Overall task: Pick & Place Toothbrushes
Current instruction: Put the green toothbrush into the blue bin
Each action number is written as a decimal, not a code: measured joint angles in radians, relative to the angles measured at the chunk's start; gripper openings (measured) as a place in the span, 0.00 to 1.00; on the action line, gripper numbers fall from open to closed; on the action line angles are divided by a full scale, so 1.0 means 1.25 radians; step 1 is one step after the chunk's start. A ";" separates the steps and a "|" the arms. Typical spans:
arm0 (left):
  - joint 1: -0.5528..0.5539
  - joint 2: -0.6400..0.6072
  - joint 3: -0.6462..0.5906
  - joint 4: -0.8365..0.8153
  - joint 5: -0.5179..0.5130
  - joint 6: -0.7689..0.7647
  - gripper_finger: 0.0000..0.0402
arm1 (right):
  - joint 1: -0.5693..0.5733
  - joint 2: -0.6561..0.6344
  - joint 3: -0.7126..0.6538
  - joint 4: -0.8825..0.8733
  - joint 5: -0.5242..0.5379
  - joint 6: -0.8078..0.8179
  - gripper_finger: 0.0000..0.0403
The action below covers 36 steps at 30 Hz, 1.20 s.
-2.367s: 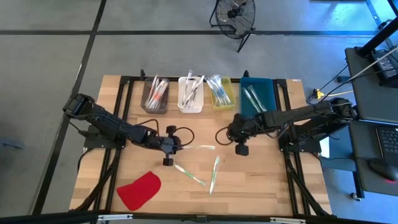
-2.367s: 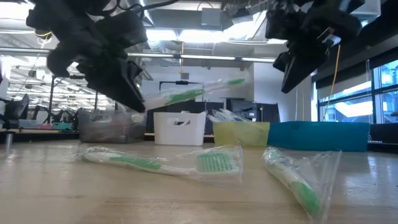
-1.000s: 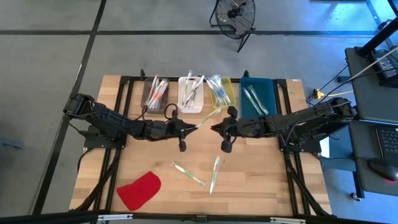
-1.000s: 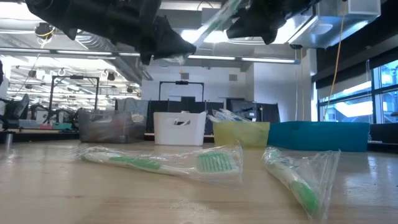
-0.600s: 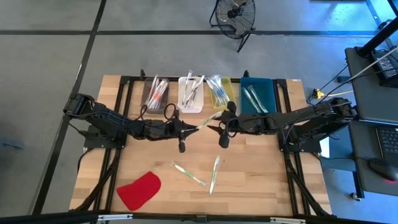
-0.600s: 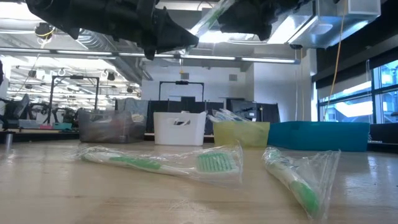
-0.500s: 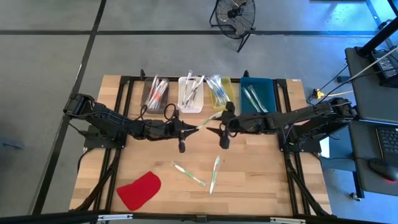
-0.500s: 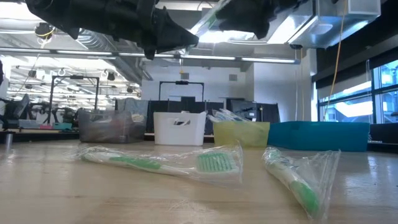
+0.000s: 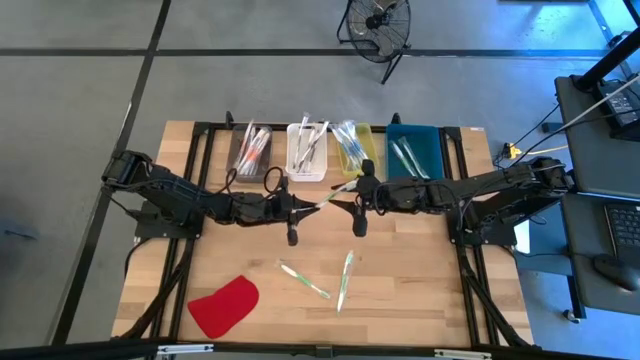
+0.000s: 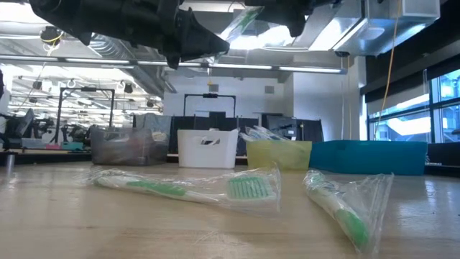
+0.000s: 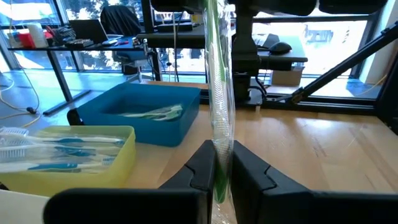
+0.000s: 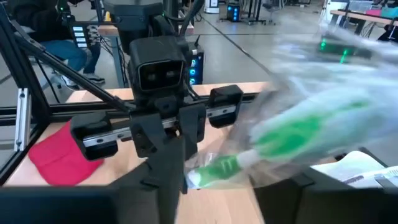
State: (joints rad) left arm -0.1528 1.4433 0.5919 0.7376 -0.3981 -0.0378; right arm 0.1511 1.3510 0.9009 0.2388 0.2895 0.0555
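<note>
Two loose toothbrushes: wrapped in clear film, with green bristles, lying on the near half of the wooden table (image 9: pixel 420 290); one (image 9: pixel 303 280) slants across the boards, the other (image 9: pixel 344 280) lies just beside it to the right, not touching it.
Red cloth: a flat piece (image 9: pixel 224 306) near the front left corner, well apart from both brushes.
Held toothbrush: a third green, wrapped toothbrush (image 9: pixel 330 194) hangs in the air over the middle of the table, bridging the gap between the two arms.
Left gripper: reaching in from the left, the left gripper (image 9: pixel 300 207) has its fingers pinched narrow on the bristle end of the held toothbrush; its wrist view shows the stick clamped between them.
Right gripper: reaching in from the right to face it, the right gripper (image 9: pixel 345 203) has its fingers standing apart on either side of the handle end, not clamped on it.
Grey bin: the grey bin (image 9: pixel 249 178), leftmost in the row along the far edge, holds brushes with pink and red parts.
White bin: the white bin (image 9: pixel 306 177), next along, holds whitish sticks.
Yellow bin: the yellow bin (image 9: pixel 360 170) holds blue-handled brushes.
Blue bin: the blue bin (image 9: pixel 425 140), rightmost, holds a few green ones.
Beyond the table: a floor fan (image 9: pixel 378 25) stands on the grey floor.
</note>
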 joint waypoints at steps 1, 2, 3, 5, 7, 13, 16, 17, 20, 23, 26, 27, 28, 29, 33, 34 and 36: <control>0.000 0.000 0.000 0.000 0.000 0.000 0.06 | -0.001 0.000 0.000 0.000 -0.005 0.000 0.39; 0.000 0.000 0.000 0.000 0.000 0.000 0.06 | -0.002 0.000 0.000 0.000 -0.011 0.000 0.35; 0.000 0.000 0.000 0.000 0.001 0.000 0.06 | -0.002 0.000 0.000 0.000 -0.011 0.000 0.31; 0.000 0.000 0.000 0.000 0.004 0.003 0.06 | -0.002 0.000 0.000 -0.003 -0.011 0.000 0.23; -0.001 0.000 0.000 -0.001 0.004 0.004 0.06 | -0.002 0.000 0.000 -0.007 -0.016 0.002 0.14; 0.000 0.001 0.000 -0.005 0.003 0.023 0.07 | -0.001 0.000 0.000 -0.014 -0.024 0.007 0.05; 0.000 0.001 0.000 -0.005 -0.001 0.023 0.09 | -0.001 0.000 0.000 -0.016 -0.020 0.012 0.10; 0.000 0.001 0.000 -0.006 -0.002 0.022 0.10 | -0.001 0.000 0.000 -0.018 -0.019 0.012 0.11; 0.001 0.001 0.000 -0.006 -0.006 0.016 0.12 | -0.001 0.000 0.000 -0.018 -0.019 0.012 0.10; 0.001 0.001 0.000 -0.006 -0.009 0.011 0.15 | -0.001 0.000 0.000 -0.021 -0.020 0.012 0.06; 0.001 0.001 0.000 -0.007 -0.008 0.018 0.18 | -0.001 0.000 0.000 -0.040 -0.019 0.011 0.05; 0.001 0.001 0.000 -0.011 -0.008 0.023 0.19 | -0.001 0.000 0.000 -0.046 -0.019 0.012 0.05; 0.001 0.001 0.000 -0.016 -0.006 0.026 0.21 | -0.001 0.000 0.000 -0.056 -0.016 0.014 0.06; 0.000 0.001 0.000 -0.023 -0.002 0.026 0.22 | -0.001 0.000 0.000 -0.066 -0.011 0.024 0.06; 0.000 0.001 0.000 -0.044 0.002 0.026 0.30 | -0.002 0.000 0.000 -0.097 -0.009 0.051 0.08; 0.000 0.001 0.000 -0.052 0.002 0.026 0.32 | -0.002 -0.002 0.000 -0.109 -0.010 0.055 0.08; 0.000 0.001 0.000 -0.061 0.001 0.026 0.37 | -0.004 -0.009 0.000 -0.139 -0.010 0.068 0.07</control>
State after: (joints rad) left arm -0.1528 1.4441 0.5919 0.6614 -0.3964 -0.0057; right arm 0.1459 1.3391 0.9009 0.0646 0.2769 0.1402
